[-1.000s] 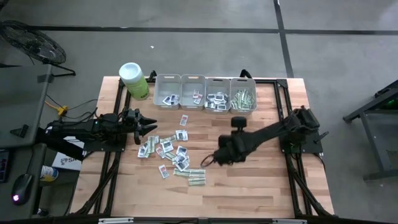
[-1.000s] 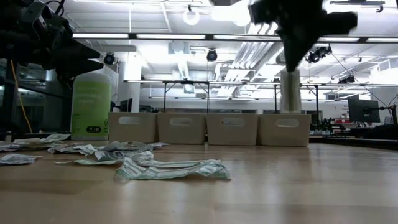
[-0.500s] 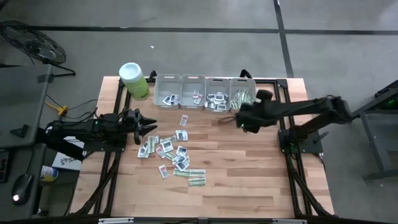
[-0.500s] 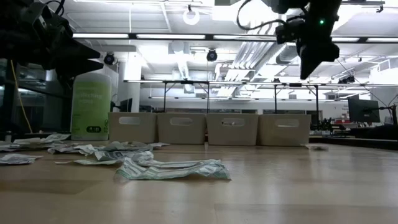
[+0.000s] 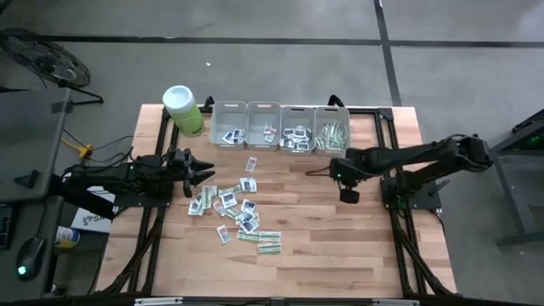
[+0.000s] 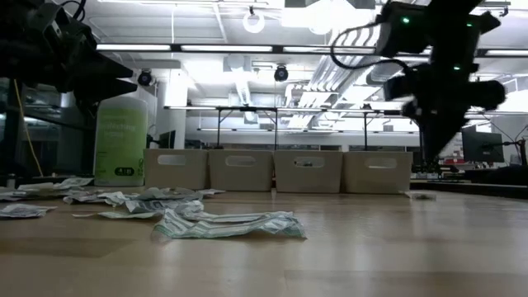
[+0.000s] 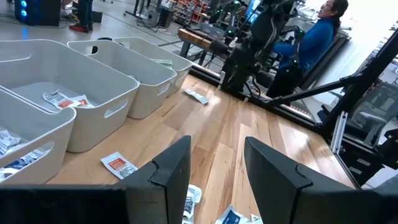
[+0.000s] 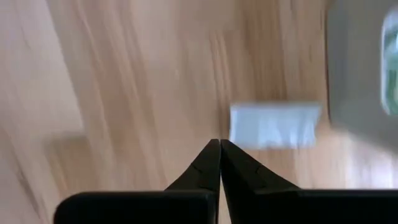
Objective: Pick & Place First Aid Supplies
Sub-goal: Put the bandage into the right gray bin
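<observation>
One strip packet [image 8: 274, 125] lies loose on the wood just beside the rightmost grey bin [image 5: 332, 135], outside it. The right gripper [image 5: 325, 171] hovers near that bin, pinched closed and empty. The left gripper [image 5: 206, 172] waits spread and empty, far from the bin, by the packet pile [image 5: 235, 210]. Left there, the stray stays unsorted; regrasping something so flat risks sliding it away.

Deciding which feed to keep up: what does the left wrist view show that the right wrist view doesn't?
Only the left wrist view: the open left gripper, four grey bins with packets inside, a red-printed packet, a seated person. Only the right wrist view: the shut right gripper. Both: the wooden table and a stray packet lying near a bin.
</observation>
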Controlling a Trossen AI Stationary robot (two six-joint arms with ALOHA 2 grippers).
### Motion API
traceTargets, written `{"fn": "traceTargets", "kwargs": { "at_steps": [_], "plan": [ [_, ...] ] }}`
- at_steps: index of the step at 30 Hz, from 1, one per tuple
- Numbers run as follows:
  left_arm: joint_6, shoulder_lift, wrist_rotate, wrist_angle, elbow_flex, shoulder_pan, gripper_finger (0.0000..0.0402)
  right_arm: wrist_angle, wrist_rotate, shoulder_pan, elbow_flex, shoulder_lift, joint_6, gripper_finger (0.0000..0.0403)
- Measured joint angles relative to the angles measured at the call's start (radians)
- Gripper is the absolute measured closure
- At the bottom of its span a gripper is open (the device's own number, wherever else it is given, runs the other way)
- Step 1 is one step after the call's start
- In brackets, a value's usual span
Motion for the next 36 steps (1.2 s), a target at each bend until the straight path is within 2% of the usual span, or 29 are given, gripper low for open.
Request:
{"fn": "traceTargets", "kwargs": {
  "at_steps": [4,11,15,22,29,36],
  "plan": [
    [0.000,0.003,-0.002,0.000,0.000,0.000,0.0252,0.057,-0.019,0.011,0.001,0.043,-0.065,0.0372],
    [0.000,0.003,-0.001,0.000,0.000,0.000,0.0252,0.117,-0.002,-0.006,-0.032,0.141,-0.084,0.0272],
    [0.000,0.003,-0.001,0.000,0.000,0.000,0.0252,0.149,0.002,-0.033,-0.035,0.199,-0.098,0.0243],
    [0.000,0.003,-0.001,0.000,0.000,0.000,0.0252,0.152,-0.039,-0.121,-0.034,0.240,-0.142,0.0244],
    [0.000,0.003,-0.001,0.000,0.000,0.000,0.0252,0.155,-0.206,-0.235,-0.033,0.241,-0.197,0.0249],
    [0.000,0.003,-0.001,0.000,0.000,0.000,0.0252,0.185,-0.223,-0.274,-0.067,0.238,-0.206,0.0292]
  ]
}}
